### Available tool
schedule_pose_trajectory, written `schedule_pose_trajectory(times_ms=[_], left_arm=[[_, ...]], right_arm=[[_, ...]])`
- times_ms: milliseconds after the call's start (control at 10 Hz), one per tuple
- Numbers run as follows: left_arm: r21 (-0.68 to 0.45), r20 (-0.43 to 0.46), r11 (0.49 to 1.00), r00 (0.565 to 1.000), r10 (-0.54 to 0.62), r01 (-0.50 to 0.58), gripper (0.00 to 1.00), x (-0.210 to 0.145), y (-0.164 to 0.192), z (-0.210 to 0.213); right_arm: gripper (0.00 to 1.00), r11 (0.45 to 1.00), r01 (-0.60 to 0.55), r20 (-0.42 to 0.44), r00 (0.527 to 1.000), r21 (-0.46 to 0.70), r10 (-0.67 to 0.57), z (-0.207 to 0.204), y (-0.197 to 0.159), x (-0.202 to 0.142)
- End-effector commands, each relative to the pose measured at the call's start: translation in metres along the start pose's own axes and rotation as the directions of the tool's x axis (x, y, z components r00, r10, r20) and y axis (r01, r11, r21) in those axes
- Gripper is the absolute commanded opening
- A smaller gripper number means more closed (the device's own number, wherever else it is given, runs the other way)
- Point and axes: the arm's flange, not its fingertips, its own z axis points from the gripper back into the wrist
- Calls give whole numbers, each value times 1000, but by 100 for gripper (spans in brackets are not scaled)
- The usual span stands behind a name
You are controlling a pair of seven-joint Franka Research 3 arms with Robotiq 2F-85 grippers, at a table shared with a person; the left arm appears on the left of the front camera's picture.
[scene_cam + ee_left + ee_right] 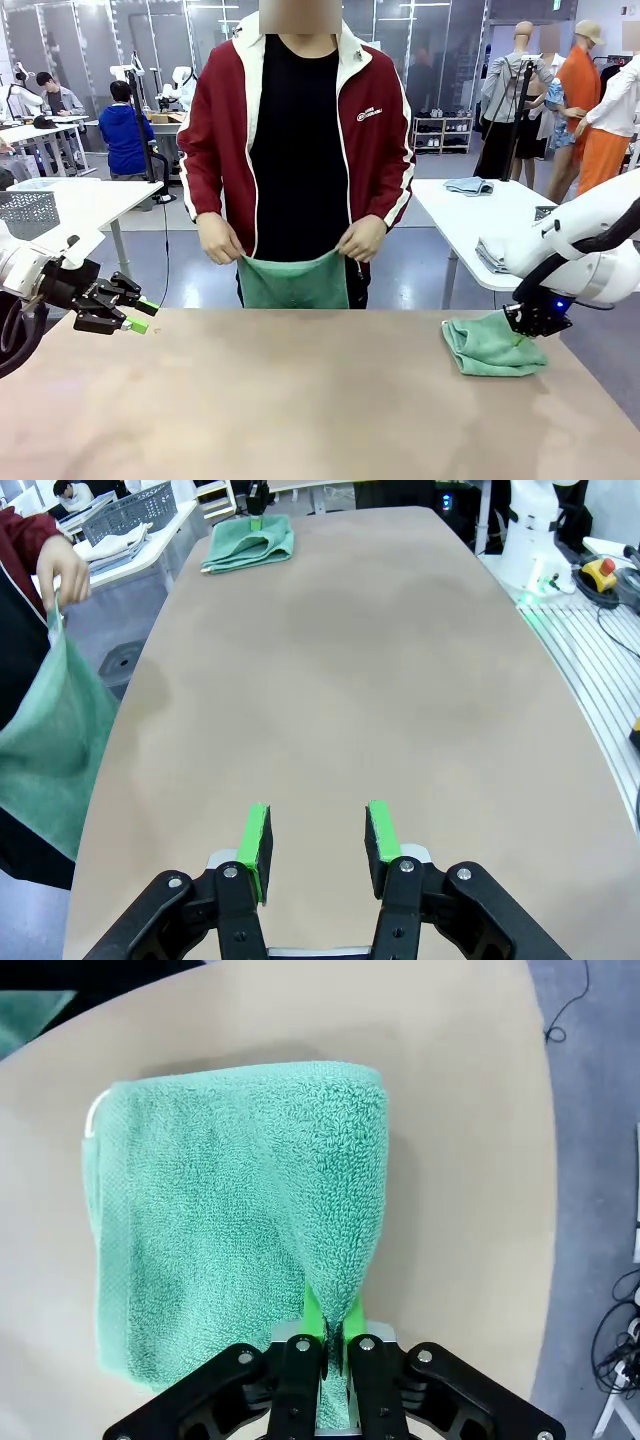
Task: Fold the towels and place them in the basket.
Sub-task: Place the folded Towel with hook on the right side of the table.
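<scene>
The person across the counter (300,400) holds a mint-green towel (292,282) up by its top corners, one in each hand (220,240), so it hangs just past the far edge. Near the counter's right end lies a second towel (490,345), folded into a thick pad, and the right tool (522,332) is clamped tight on a raised pinch of its cloth at its right-hand side. In the right wrist view, the green pads (315,1312) press the fold between them. The left tool (140,315) hangs over the counter's left edge with its jaws standing apart and nothing between them. A grey lattice basket (135,505) sits on a white side table beyond the counter's right end, well apart from both towels.
</scene>
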Motion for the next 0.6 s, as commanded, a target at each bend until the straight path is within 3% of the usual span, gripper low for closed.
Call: schedule_pose_trajectory(times_ms=[0, 100, 200, 300, 400, 500], left_arm=[[3, 0, 1000, 1000, 9, -9, 50, 3, -1, 2], [3, 0, 1000, 1000, 9, -9, 50, 3, -1, 2], [3, 0, 1000, 1000, 9, -9, 50, 3, -1, 2], [3, 0, 1000, 1000, 9, -9, 50, 3, -1, 2], [3, 0, 1000, 1000, 9, -9, 50, 3, -1, 2], [3, 0, 1000, 1000, 9, -9, 50, 3, -1, 2]], right_arm=[[7, 999, -40, 13, 999, -23, 40, 4, -12, 8], [26, 999, -51, 8, 999, -9, 51, 7, -13, 10], [27, 998, -61, 9, 998, -9, 61, 10, -13, 10], [45, 998, -67, 8, 998, -8, 67, 15, -13, 10], [30, 997, -71, 2, 997, -12, 71, 22, -14, 8], [64, 996, -82, -11, 997, -22, 81, 32, -15, 6]])
